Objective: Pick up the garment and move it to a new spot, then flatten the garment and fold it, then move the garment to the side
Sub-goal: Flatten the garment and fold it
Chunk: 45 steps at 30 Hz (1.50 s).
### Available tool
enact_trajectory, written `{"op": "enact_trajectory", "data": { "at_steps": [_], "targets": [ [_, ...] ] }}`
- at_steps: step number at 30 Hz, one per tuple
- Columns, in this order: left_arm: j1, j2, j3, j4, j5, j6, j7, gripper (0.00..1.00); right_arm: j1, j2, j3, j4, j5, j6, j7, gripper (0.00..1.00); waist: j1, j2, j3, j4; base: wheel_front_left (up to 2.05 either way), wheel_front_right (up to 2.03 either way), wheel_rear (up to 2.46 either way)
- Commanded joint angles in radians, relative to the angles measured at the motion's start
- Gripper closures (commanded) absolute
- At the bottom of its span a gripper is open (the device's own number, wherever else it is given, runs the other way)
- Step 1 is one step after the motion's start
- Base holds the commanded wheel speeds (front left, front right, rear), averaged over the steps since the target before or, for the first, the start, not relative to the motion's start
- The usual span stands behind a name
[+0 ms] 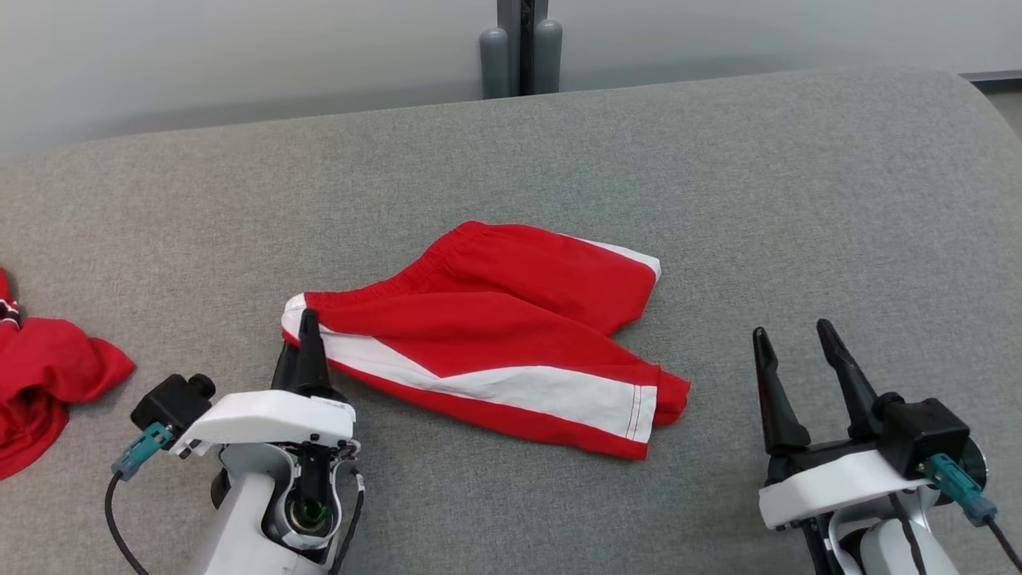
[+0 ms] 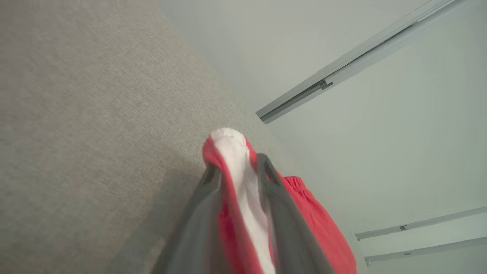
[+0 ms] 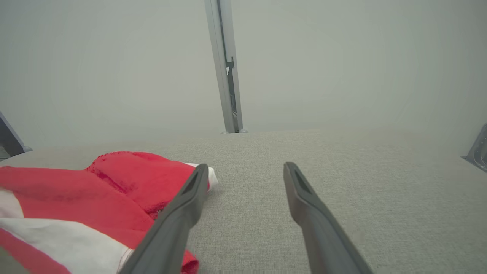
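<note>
Left claw (image 1: 306,321) pinches a corner of the shorts (image 1: 495,327); right claw (image 1: 792,331) points forward, spread wide.

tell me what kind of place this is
Probably a bare test room for folding clothes: a grey fabric-covered surface, red-and-white shorts and another red garment on it, and a pale wall with a metal post behind.
</note>
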<state>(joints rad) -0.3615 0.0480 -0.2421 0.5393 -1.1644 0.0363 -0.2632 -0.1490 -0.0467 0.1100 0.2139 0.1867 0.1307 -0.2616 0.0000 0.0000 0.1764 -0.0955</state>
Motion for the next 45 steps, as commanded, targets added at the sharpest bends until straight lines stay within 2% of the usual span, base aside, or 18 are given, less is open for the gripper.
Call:
{"op": "enact_trajectory", "data": {
  "at_steps": [1, 8, 12, 15, 25, 27, 32, 35, 38, 41, 42, 43, 44, 45],
  "targets": [
    [0.002, 0.004, 0.005, -0.004, 0.054, -0.007, -0.001, 0.00, 0.012, -0.007, 0.016, 0.007, 0.011, 0.000, -0.005, 0.00, 0.0000, 0.0000, 0.001, 0.004, 0.00, 0.00, 0.00],
    [0.063, 0.004, 0.030, -0.141, 0.425, 0.001, -0.001, 0.00, 0.018, -0.025, 0.130, 0.017, 0.065, 0.000, -0.005, 0.00, 0.0000, 0.0000, -0.003, 0.022, 0.00, 0.00, 0.00],
    [0.124, 0.004, 0.046, -0.245, 0.585, 0.012, -0.001, 0.00, 0.032, -0.051, 0.200, 0.029, 0.099, 0.000, -0.005, 0.00, 0.0000, 0.0000, -0.001, 0.047, 0.00, 0.00, 0.00],
    [0.175, 0.004, 0.047, -0.302, 0.660, 0.016, -0.001, 0.00, 0.036, -0.076, 0.261, 0.038, 0.127, 0.000, -0.005, 0.00, 0.0000, 0.0000, -0.003, 0.069, 0.00, 0.00, 0.00],
    [0.274, 0.004, 0.008, -0.420, 0.754, 0.046, -0.001, 0.00, 0.105, -0.167, 0.394, 0.063, 0.171, 0.000, -0.005, 0.00, 0.0000, 0.0000, -0.018, 0.124, 0.00, 0.00, 0.00],
    [0.281, 0.004, 0.004, -0.428, 0.768, 0.050, -0.001, 0.00, 0.102, -0.182, 0.389, 0.074, 0.158, 0.000, -0.005, 0.00, 0.0000, 0.0000, -0.014, 0.126, 0.00, 0.00, 0.00],
    [0.288, 0.004, -0.002, -0.437, 0.774, 0.056, -0.001, 0.00, 0.087, -0.170, 0.332, 0.093, 0.124, 0.000, -0.005, 0.00, 0.0000, 0.0000, 0.004, 0.121, 0.00, 0.00, 0.00],
    [0.279, 0.004, -0.009, -0.439, 0.769, 0.059, -0.001, 0.00, 0.057, -0.153, 0.332, 0.123, 0.137, 0.000, -0.005, 0.00, 0.0000, 0.0000, 0.013, 0.121, 0.00, 0.00, 0.00],
    [0.268, 0.004, -0.021, -0.433, 0.767, 0.060, -0.001, 0.00, 0.011, -0.156, 0.351, 0.204, 0.116, 0.000, -0.005, 0.00, 0.0000, 0.0000, 0.017, 0.131, 0.00, 0.00, 0.00],
    [0.258, 0.005, -0.030, -0.428, 0.769, 0.062, -0.001, 0.00, -0.022, -0.133, 0.351, 0.269, 0.120, 0.000, -0.005, 0.00, 0.0000, 0.0000, 0.013, 0.146, 0.00, 0.00, 0.00],
    [0.258, 0.004, -0.031, -0.428, 0.766, 0.062, -0.001, 0.00, -0.031, -0.134, 0.354, 0.287, 0.119, 0.000, -0.005, 0.23, 0.0000, 0.0000, 0.010, 0.151, 0.00, 0.00, 0.00],
    [0.259, 0.004, -0.033, -0.428, 0.763, 0.062, -0.001, 0.00, -0.040, -0.137, 0.357, 0.303, 0.116, 0.000, -0.005, 0.56, 0.0000, 0.0000, 0.008, 0.156, 0.00, 0.00, 0.00],
    [0.262, 0.004, -0.035, -0.427, 0.761, 0.062, -0.001, 0.00, -0.047, -0.139, 0.358, 0.312, 0.114, 0.000, -0.005, 0.69, 0.0000, 0.0000, 0.005, 0.160, 0.00, 0.00, 0.00],
    [0.266, 0.004, -0.036, -0.427, 0.761, 0.064, -0.001, 0.00, -0.051, -0.140, 0.360, 0.316, 0.113, 0.000, -0.005, 1.00, 0.0000, 0.0000, 0.002, 0.163, 0.00, 0.00, 0.00]
  ]
}}
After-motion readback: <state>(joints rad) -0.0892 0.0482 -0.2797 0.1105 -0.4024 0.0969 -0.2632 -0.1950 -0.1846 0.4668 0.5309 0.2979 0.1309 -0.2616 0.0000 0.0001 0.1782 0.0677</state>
